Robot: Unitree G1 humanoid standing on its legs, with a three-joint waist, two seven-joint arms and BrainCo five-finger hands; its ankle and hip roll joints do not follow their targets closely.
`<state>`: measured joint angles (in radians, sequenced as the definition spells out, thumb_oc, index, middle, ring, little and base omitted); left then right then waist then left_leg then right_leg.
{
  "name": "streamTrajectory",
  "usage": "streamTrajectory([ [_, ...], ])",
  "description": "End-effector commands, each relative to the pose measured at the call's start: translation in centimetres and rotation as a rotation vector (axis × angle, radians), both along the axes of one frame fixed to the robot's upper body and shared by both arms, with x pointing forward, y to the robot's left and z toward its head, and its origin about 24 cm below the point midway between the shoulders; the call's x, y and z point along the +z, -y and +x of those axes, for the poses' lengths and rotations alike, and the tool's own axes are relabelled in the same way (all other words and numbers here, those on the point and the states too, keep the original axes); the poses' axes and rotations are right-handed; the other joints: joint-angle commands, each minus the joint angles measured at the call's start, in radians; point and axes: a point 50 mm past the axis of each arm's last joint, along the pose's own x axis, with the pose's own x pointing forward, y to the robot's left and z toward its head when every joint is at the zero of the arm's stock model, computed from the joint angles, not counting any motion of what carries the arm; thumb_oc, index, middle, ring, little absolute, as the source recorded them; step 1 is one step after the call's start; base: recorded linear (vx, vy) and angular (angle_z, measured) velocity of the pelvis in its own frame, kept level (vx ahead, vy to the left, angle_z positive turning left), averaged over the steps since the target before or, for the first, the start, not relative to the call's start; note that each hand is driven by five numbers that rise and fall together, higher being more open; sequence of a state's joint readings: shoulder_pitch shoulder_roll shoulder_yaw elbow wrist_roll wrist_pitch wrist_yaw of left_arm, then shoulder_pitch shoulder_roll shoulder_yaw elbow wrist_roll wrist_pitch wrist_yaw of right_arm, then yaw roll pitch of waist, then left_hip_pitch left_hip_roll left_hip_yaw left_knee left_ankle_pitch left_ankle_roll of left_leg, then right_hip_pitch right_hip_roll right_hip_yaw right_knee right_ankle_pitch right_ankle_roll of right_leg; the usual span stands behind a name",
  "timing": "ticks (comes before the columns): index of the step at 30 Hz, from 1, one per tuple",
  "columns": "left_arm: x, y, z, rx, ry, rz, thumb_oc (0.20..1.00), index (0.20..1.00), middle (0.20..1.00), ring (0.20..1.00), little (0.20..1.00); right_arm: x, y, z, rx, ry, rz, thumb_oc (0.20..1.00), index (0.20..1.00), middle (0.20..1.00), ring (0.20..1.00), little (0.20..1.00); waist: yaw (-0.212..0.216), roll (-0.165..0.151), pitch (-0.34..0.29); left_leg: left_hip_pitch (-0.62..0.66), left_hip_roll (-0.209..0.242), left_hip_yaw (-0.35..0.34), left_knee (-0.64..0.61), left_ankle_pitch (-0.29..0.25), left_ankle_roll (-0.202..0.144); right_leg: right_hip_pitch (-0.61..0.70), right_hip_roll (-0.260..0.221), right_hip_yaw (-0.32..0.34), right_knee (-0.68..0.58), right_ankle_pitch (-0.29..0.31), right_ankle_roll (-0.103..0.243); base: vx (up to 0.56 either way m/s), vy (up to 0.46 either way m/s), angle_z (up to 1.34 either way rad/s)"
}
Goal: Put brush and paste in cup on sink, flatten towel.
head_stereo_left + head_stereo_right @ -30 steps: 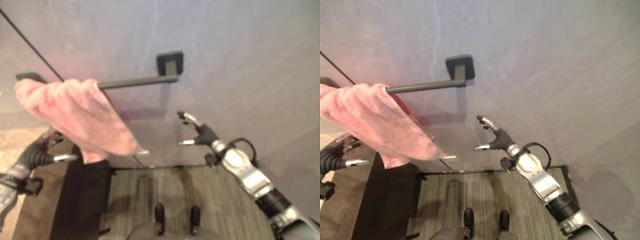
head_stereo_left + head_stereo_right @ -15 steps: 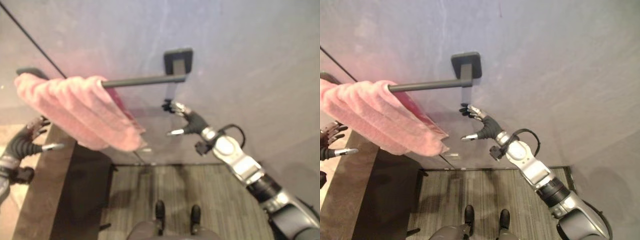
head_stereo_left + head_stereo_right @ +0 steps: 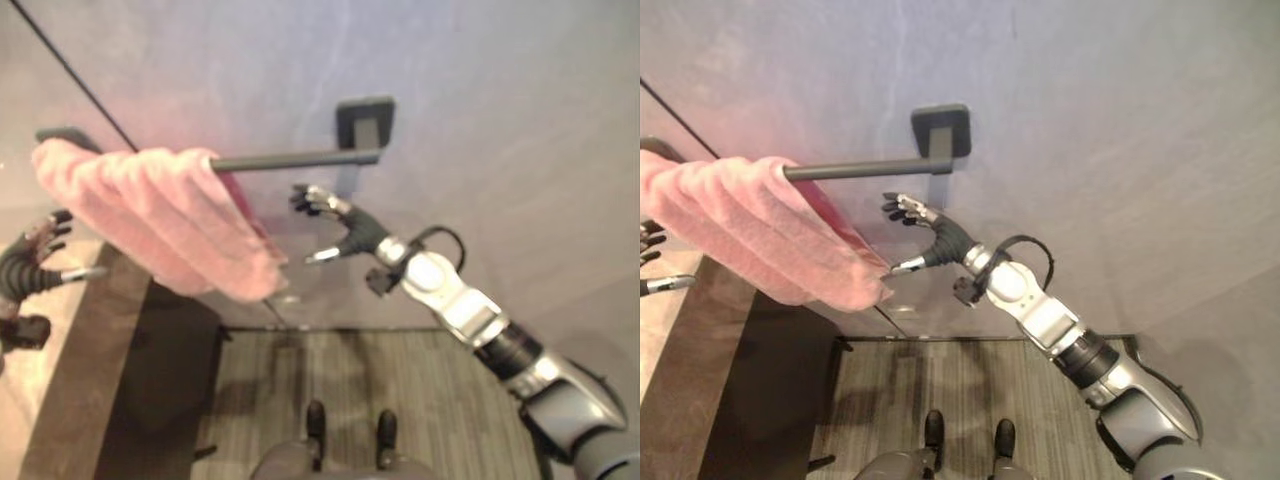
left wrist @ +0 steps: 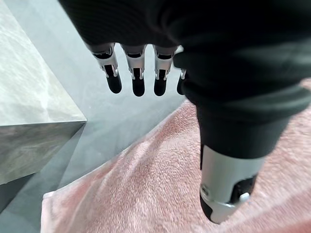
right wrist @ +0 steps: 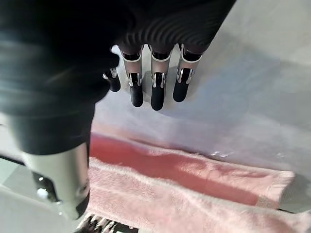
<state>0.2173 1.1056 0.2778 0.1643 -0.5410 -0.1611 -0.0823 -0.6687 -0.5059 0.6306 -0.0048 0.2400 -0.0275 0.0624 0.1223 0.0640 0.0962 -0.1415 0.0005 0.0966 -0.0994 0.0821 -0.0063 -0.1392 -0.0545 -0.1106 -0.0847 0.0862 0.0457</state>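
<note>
Left eye view: pink towel (image 3: 160, 215) hangs bunched over the dark towel bar (image 3: 295, 158), gathered at the bar's far-left stretch, away from the square wall mount (image 3: 365, 120). Right robot hand (image 3: 340, 225) held up below the bar, just beside the towel's lower edge, fingers spread and straight, not touching cloth as far as can be told. Left robot hand (image 3: 35, 262) on the other side of the towel, fingers relaxed and spread, above the stone-topped desk (image 3: 60, 400). Right eye view: same layout; right robot hand's thumb tip lies close to the towel's hanging corner, grey wall (image 3: 1120, 130) behind the bar. Left wrist view: left robot hand's fingers (image 4: 138, 80) straight in a row, thumb apart, nothing held; towel folds lie past them, with a corner of the desk alongside. Right wrist view: right robot hand's fingers (image 5: 155, 92) straight, holding nothing; the towel's banded edge shows beyond them against the wall.
</note>
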Motion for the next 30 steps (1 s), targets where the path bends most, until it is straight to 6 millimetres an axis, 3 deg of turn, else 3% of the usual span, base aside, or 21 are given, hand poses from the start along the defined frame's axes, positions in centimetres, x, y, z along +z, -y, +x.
streamTrajectory([
  [1,5.5,-0.3,1.2,-0.007,0.14,0.131,1.0,1.0,1.0,1.0,1.0,2.5,-3.0,0.0,0.093,0.074,0.046,1.0,1.0,1.0,1.0,1.0,0.022,-0.059,-0.012,-0.021,-0.046,-0.015,0.012,-0.08,0.041,0.007,-0.118,-0.023,-0.003,0.024,0.088,0.0,0.035,0.03],
  [11,6.0,1.7,3.5,-0.108,0.217,-0.007,1.0,1.0,1.0,1.0,1.0,2.4,-4.1,1.6,0.056,0.017,0.036,1.0,1.0,1.0,1.0,1.0,0.026,-0.108,0.0,-0.045,-0.046,-0.042,0.012,-0.07,0.037,-0.001,-0.113,-0.039,-0.003,0.028,0.081,-0.01,0.016,0.07],
  [27,6.3,2.6,4.9,-0.146,0.196,-0.002,1.0,1.0,1.0,1.0,1.0,2.8,-7.2,1.3,0.144,-0.02,0.029,1.0,1.0,1.0,1.0,1.0,0.028,-0.124,0.008,-0.073,-0.048,-0.046,0.012,-0.062,0.037,-0.028,-0.113,-0.037,-0.003,0.041,0.079,0.0,0.011,0.05],
  [30,6.4,2.7,5.1,-0.15,0.198,-0.005,1.0,1.0,1.0,1.0,1.0,2.9,-7.4,1.3,0.151,-0.023,0.03,0.859,0.859,0.859,0.859,0.859,0.028,-0.127,0.008,-0.078,-0.046,-0.045,0.012,-0.06,0.036,-0.034,-0.112,-0.039,-0.003,0.043,0.079,0.0,0.0,0.0],
])
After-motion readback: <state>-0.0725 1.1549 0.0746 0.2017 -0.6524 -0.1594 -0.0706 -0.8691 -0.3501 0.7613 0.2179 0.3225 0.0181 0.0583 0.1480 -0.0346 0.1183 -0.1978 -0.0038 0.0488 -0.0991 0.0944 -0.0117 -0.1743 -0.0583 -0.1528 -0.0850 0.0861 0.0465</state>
